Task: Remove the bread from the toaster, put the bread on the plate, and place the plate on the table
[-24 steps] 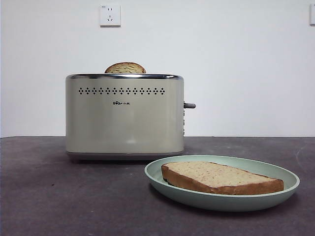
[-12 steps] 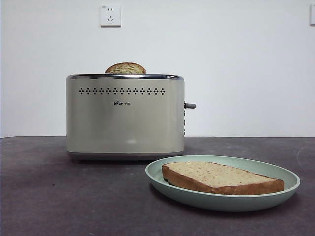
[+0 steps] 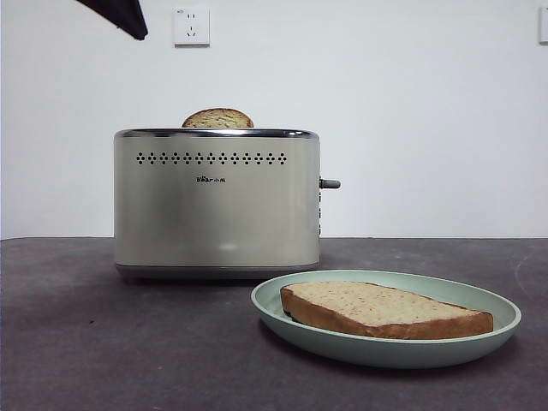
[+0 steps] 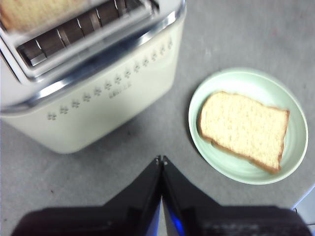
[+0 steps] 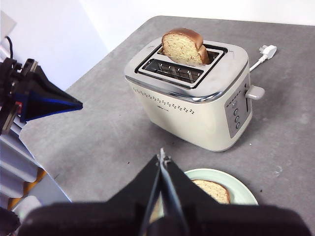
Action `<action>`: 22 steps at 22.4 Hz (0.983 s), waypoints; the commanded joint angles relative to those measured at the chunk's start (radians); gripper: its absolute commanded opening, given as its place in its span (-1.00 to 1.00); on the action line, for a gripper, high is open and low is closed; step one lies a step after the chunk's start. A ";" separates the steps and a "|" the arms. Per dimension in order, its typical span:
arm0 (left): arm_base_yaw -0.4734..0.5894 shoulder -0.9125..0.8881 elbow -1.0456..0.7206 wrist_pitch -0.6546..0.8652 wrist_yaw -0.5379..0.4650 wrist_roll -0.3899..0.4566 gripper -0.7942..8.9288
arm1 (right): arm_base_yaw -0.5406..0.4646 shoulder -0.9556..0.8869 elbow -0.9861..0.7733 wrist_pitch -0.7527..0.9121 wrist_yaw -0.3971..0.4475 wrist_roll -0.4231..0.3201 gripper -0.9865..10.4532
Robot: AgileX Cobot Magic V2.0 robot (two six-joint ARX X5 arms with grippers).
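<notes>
We see the left gripper [image 4: 161, 160] raised above the table [image 4: 236, 34], its two black jaws pressed together tip to tip with nothing between them, pointing down toward the bare surface. Just ahead of its tips stands the toaster [image 4: 106, 88], and off to one side of the tips, near but apart, sits the plate [image 4: 241, 172] with the bread [image 4: 242, 130] lying flat in it. In the front view a black tip [image 3: 120, 14] shows at the top corner, high above the toaster [image 3: 217, 201] and well clear of it. We find the right gripper [image 5: 162, 160] also held high, its jaws closed on each other and empty; the plate [image 5: 243, 191] lies directly below and just beyond its tips, and the toaster [image 5: 197, 98] stands farther out. A second slice [image 5: 183, 45] stands upright in the toaster's far slot, the near slot empty. The left gripper [image 5: 49, 103] appears in that view too, hanging well apart from the toaster.
</notes>
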 commanded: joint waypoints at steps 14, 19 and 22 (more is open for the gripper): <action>0.027 -0.069 -0.009 0.034 -0.078 0.085 -0.84 | 0.001 0.000 0.003 0.004 0.003 -0.005 -0.83; 0.152 -0.332 -0.325 0.559 -0.075 -0.038 -0.84 | 0.001 0.000 0.003 0.004 0.003 -0.005 -0.83; 0.253 -0.518 -0.601 0.772 -0.074 -0.112 -0.84 | 0.001 0.000 0.003 0.004 0.003 -0.005 -0.83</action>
